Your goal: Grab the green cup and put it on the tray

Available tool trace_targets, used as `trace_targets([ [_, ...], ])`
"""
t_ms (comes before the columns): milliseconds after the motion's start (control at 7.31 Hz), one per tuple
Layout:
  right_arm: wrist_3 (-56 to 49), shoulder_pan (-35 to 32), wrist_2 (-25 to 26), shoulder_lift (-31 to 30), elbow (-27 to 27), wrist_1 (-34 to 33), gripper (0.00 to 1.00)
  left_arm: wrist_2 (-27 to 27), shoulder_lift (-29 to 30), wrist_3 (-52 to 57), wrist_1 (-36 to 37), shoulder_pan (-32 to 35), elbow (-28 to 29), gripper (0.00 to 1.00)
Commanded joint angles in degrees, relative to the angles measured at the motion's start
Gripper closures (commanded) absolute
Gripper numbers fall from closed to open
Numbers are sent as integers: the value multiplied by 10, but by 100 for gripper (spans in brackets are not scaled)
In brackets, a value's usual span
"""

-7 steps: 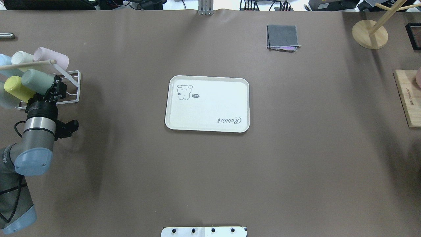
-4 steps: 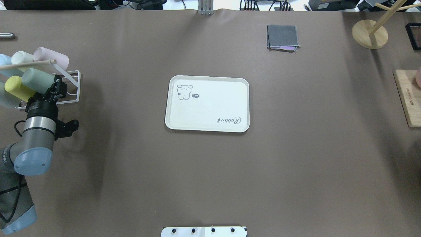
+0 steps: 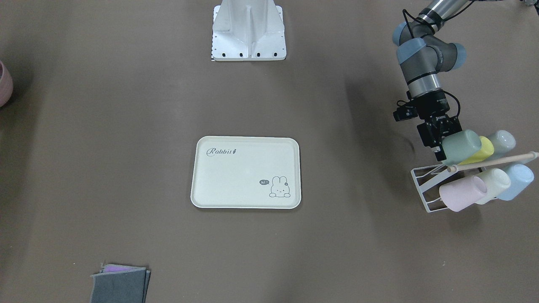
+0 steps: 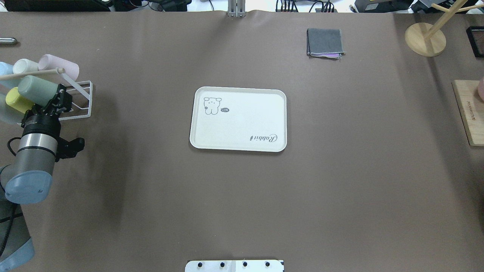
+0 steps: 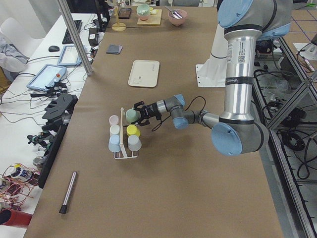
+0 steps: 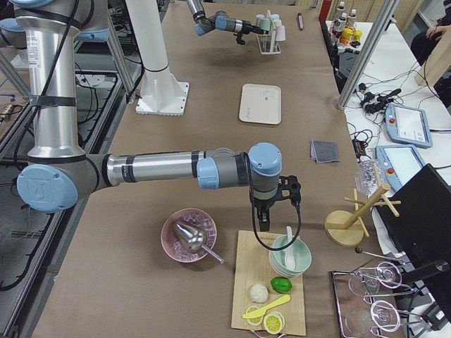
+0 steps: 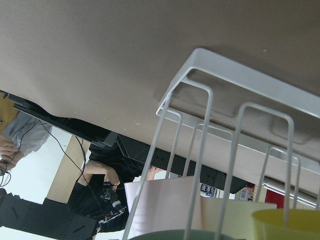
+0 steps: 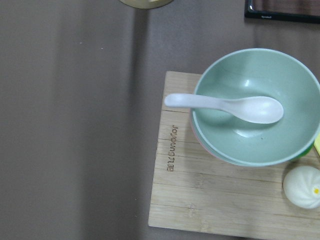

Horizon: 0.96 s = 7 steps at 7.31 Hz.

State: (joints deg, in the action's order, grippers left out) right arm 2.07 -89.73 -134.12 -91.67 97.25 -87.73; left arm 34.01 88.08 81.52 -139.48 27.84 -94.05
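The green cup [image 4: 37, 87] lies on its side at the white wire rack [image 4: 81, 113] at the table's left end, lifted slightly above the yellow cup [image 4: 15, 100]. My left gripper [image 4: 57, 97] is shut on the green cup's mouth end [image 3: 460, 145]. The left wrist view shows rack wires and the green cup's rim [image 7: 180, 235]. In the table's middle sits the cream tray [image 4: 242, 124], nothing on it. My right gripper [image 6: 271, 211] hangs over a wooden board far to the right, and I cannot tell whether it is open or shut.
Pink [image 4: 60, 66], whitish [image 4: 24, 66] and pale blue [image 4: 3, 68] cups stay on the rack under a wooden rod. A folded grey cloth [image 4: 326, 42] and a wooden stand [image 4: 425, 39] lie at the back right. A green bowl with a spoon [image 8: 255, 107] rests on the wooden board [image 4: 469, 112].
My left arm has moved up a little, and the green cup has shifted slightly with the gripper, still beside the yellow cup.
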Motion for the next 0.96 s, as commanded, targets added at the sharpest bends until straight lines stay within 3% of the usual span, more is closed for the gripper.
trace_targets([
  [0, 0, -10, 3, -27, -7, 1, 0, 0, -32, 0, 0, 0, -31, 20],
  [411, 85, -8, -4, -1, 7, -5, 0, 0, -38, 35, 0, 4, -55, 20],
  [821, 100, -4, -2, -8, 1, 2, 0, 0, -38, 41, 1, 9, -68, 21],
])
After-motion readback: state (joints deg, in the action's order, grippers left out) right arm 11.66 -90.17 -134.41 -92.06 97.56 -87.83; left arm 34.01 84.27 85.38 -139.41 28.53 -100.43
